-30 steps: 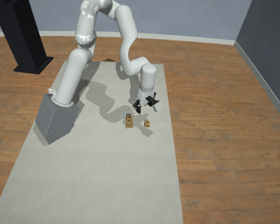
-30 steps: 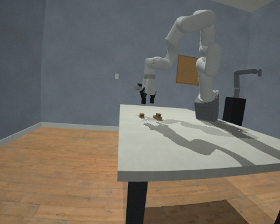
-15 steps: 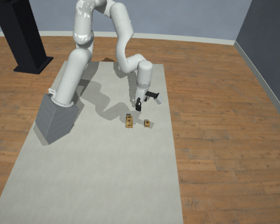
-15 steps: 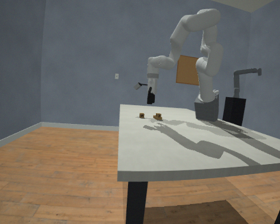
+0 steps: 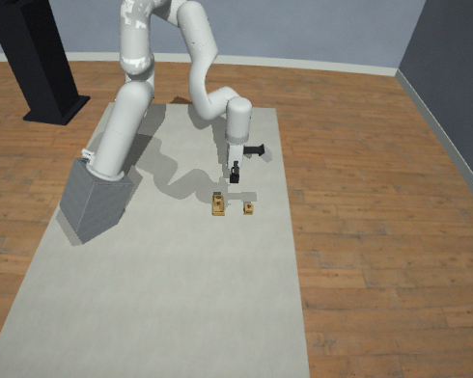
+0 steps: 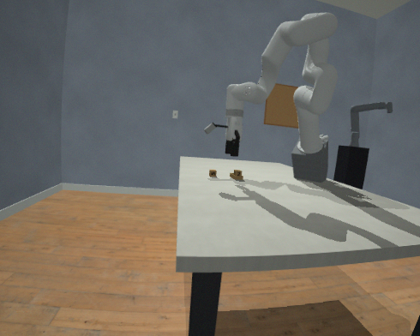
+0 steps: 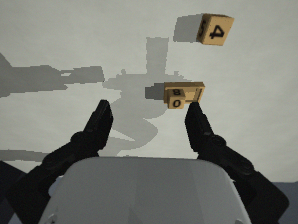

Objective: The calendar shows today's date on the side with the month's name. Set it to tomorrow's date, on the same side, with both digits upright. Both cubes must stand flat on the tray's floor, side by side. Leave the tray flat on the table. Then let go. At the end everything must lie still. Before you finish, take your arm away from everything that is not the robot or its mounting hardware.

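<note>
The calendar tray (image 5: pixel 218 213) (image 6: pixel 233 176) (image 7: pixel 197 95) lies flat on the table. One wooden cube (image 5: pixel 218 199) (image 6: pixel 237 172) (image 7: pixel 176 99) is in one end of it, showing a 0 and an 8 in the wrist view; the tray's other end holds no cube. A second cube (image 5: pixel 248 209) (image 6: pixel 213 173) (image 7: pixel 216 30) stands on the table beside the tray, a gap apart, showing a 4 turned sideways and a partly shaded digit, perhaps 5. The month's name is not readable. My gripper (image 5: pixel 235 180) (image 6: pixel 231 154) (image 7: pixel 149 110) is open and empty, high above the table, away from both cubes.
The pale table top (image 5: pixel 168 289) (image 6: pixel 209 223) bears both the tray and the loose cube. The arm's grey base block (image 5: pixel 97 202) (image 6: pixel 309 166) stands on it, well away from the tray. Arm shadows fall around the tray. The loose cube is nearer the table's long edge.
</note>
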`<state>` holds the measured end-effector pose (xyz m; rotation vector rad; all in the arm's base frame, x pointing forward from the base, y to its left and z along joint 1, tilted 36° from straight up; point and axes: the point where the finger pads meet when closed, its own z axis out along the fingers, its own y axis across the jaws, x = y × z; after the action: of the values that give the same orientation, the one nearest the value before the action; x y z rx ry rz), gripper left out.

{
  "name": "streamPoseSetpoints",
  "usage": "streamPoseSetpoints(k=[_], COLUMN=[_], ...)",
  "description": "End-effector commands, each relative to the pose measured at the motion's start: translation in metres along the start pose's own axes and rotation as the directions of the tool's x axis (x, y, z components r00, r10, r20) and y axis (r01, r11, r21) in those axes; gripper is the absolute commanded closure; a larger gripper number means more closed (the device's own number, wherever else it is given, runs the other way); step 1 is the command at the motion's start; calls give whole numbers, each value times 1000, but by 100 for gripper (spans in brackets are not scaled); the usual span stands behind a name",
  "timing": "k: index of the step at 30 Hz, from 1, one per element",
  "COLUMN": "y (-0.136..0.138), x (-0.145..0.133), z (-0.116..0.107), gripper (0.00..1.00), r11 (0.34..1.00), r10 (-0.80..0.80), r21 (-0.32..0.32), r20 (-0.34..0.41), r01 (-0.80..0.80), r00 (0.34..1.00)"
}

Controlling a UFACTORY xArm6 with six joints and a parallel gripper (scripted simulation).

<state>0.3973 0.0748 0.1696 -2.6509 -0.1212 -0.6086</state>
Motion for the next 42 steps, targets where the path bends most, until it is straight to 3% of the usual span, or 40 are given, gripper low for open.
streamPoseSetpoints(k=[1,7,14,22,42], y=[-7,-14,-18,-19,-19], x=[-6,-14,-18,-19,-19], z=[-2,-4,-5,-2,56], gripper=[0,0,0,0,0], r11=[985,937,893,885,885], r10=[-173,-350,-450,-466,-466], r21=[8,6,4,4,4], r20=[-16,-20,-22,-22,-22], r01=[173,350,450,466,466], r00=[985,937,893,884,884])
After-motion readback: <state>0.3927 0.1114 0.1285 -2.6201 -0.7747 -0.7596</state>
